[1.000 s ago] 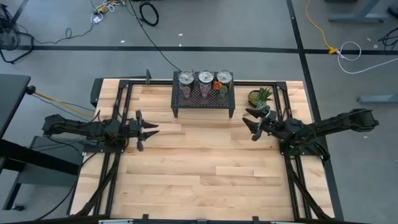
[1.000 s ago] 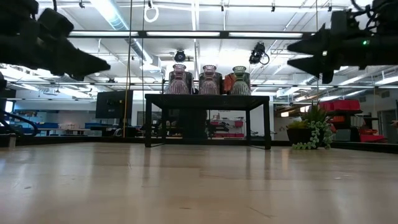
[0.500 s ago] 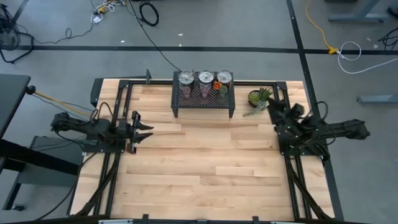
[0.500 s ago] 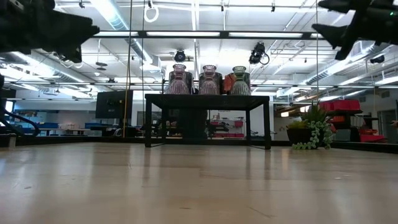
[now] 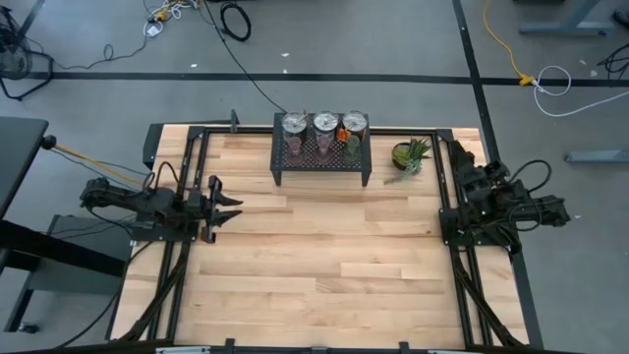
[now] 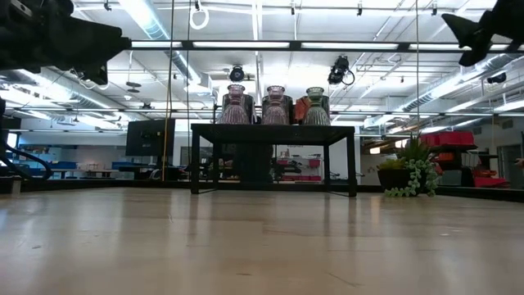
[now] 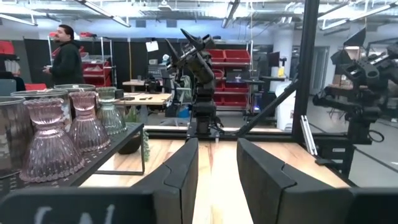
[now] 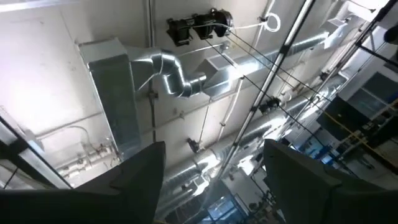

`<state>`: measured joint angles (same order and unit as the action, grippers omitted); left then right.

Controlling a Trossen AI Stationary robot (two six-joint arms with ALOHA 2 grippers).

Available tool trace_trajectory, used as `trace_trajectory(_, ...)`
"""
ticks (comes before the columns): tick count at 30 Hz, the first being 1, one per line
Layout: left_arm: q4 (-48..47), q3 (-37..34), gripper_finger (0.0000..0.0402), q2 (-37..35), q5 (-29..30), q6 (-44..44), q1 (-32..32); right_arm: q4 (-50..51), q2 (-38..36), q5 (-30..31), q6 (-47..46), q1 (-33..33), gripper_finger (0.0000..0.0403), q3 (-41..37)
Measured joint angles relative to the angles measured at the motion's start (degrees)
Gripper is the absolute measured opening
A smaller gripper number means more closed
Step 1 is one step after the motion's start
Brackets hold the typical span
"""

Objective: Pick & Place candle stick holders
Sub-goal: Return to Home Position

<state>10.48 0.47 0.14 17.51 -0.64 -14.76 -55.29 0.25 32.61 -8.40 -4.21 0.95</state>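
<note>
Holding my left gripper [image 5: 232,206] spread and empty at the wooden table's [image 5: 324,265] left side and my right gripper [image 8: 214,146] spread, tipped ceilingward at the right, I see the six silver metal and tinted glass candle stick holders [image 5: 324,123] rowed left-to-right on the black mesh metal rack [image 5: 321,165], far centre, well apart from both.

One silver holder [image 7: 11,137] (left wrist view) is cut off.

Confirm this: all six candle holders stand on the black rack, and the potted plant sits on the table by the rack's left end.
Wrong on one point: the potted plant sits by the right end of the black rack, not the left, as the high view shows. All six candle holders do stand on that rack.
</note>
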Motion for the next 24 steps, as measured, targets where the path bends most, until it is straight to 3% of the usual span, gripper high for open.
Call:
trace_trajectory(13,-0.5,0.0,0.0115,0.0,-0.2,0.0,1.9,2.6,0.4,9.1,1.8,0.0,0.0269,0.0)
trace_trajectory(17,-0.5,0.0,0.0115,0.0,-0.1,0.0,2.5,3.9,0.4,9.3,-7.6,0.0,0.0269,0.0)
trace_trajectory(19,-0.5,0.0,0.0115,0.0,-0.2,0.0,2.5,6.2,0.3,2.6,-8.6,0.0,0.0269,0.0)
trace_trajectory(20,-0.5,0.0,0.0115,0.0,-0.2,0.0,2.5,8.0,0.4,-3.5,-7.5,0.0,0.0269,0.0)
trace_trajectory(24,-0.5,0.0,0.0115,0.0,-0.2,0.0,2.5,15.0,0.5,-34.7,1.0,0.0,0.0269,0.0)
